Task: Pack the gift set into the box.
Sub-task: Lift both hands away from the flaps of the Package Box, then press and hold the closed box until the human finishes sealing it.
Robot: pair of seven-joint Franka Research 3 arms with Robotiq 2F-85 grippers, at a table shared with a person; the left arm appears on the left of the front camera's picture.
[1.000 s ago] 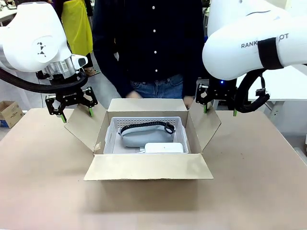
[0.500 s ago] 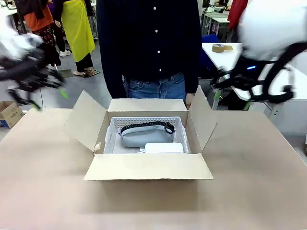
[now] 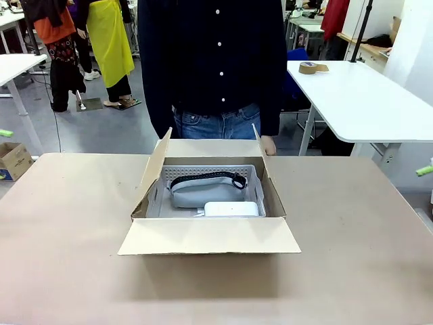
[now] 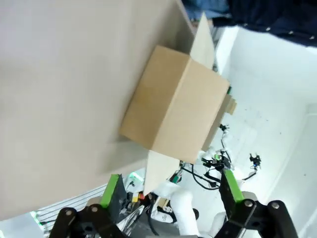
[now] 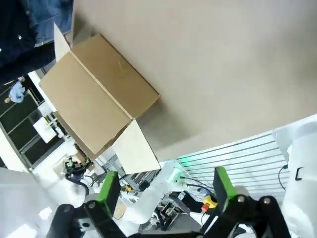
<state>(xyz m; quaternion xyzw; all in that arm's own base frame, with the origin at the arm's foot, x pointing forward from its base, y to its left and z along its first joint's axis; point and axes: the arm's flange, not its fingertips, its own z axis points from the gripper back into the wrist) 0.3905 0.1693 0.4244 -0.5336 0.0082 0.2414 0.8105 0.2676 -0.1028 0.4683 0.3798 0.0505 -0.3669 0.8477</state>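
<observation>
The box (image 3: 210, 237) stands open in the middle of the brown table, its front flap folded out toward me and its side flaps nearly upright. Inside it, a white perforated basket (image 3: 210, 169) holds the gift set: a grey-blue pouch (image 3: 201, 193) with a dark patterned strip, and a small white piece (image 3: 231, 209) in front of it. My left gripper (image 4: 171, 191) is open and holds nothing, well off from the box (image 4: 173, 114). My right gripper (image 5: 166, 191) is likewise open, away from the box (image 5: 99, 94). A green fingertip (image 3: 3, 133) shows at the left edge, another fingertip (image 3: 425, 169) at the right.
A person in a dark shirt stands right behind the box, one hand (image 3: 268, 144) by its back right corner. A small printed cardboard box (image 3: 12, 159) sits on the floor at left. A white table (image 3: 358, 101) with a tape roll (image 3: 310, 68) stands at back right.
Both arms have pulled away from the box's side flaps to the picture's edges. The two side flaps have swung from splayed outward to nearly upright.
</observation>
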